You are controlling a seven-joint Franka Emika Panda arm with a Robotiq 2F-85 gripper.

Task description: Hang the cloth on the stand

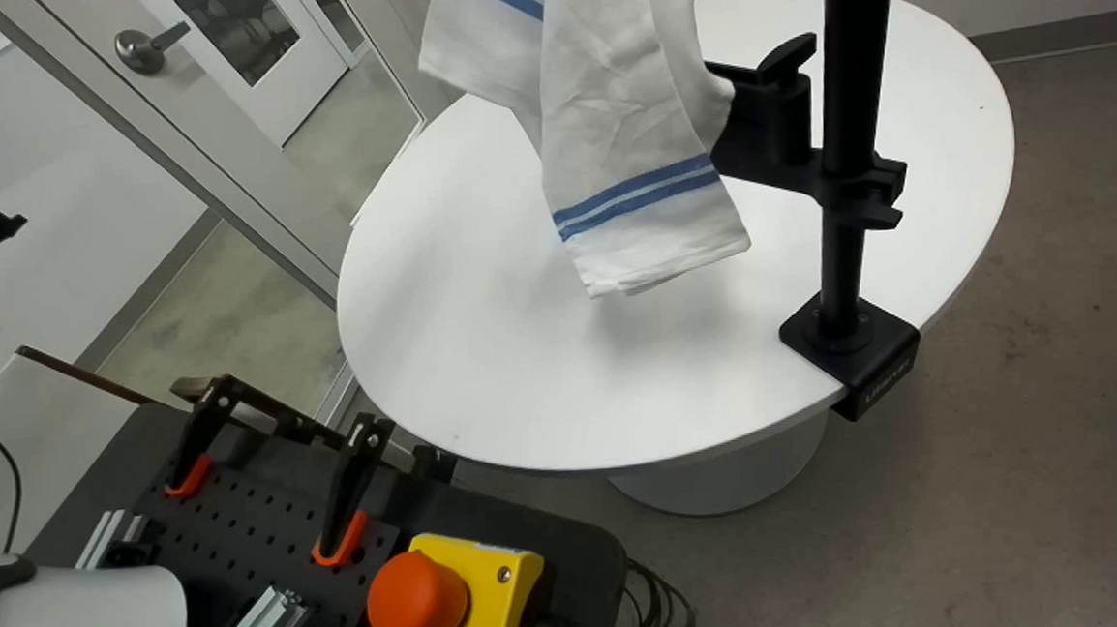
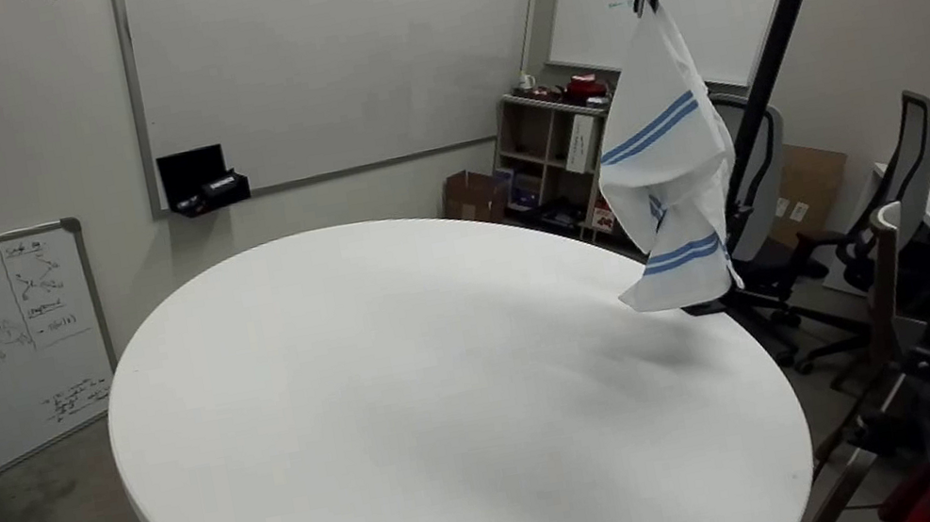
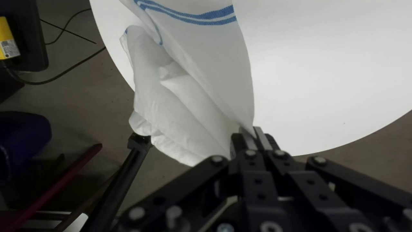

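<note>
The white cloth (image 1: pixel 628 106) with blue stripes hangs down in both exterior views, its lower end above the table; it also shows in an exterior view (image 2: pixel 674 195). My gripper (image 2: pixel 646 1) is shut on its top corner, and the rest hangs below the fingers. In the wrist view the fingertips (image 3: pixel 256 132) pinch the cloth (image 3: pixel 193 83). The black stand (image 1: pixel 858 62) is fixed at the table edge, and its side arm (image 1: pixel 765 126) runs behind the cloth. The arm's far end is hidden, and I cannot tell whether the cloth rests on it. The post (image 3: pixel 128 183) shows in the wrist view.
The round white table (image 1: pixel 464 358) lies below the cloth. The stand's base (image 1: pixel 851 344) grips its rim. A black bench with clamps (image 1: pixel 346 491) and a yellow box with a red button (image 1: pixel 460 601) is beside the table. Chairs (image 2: pixel 898 165) and shelves (image 2: pixel 549 141) stand behind.
</note>
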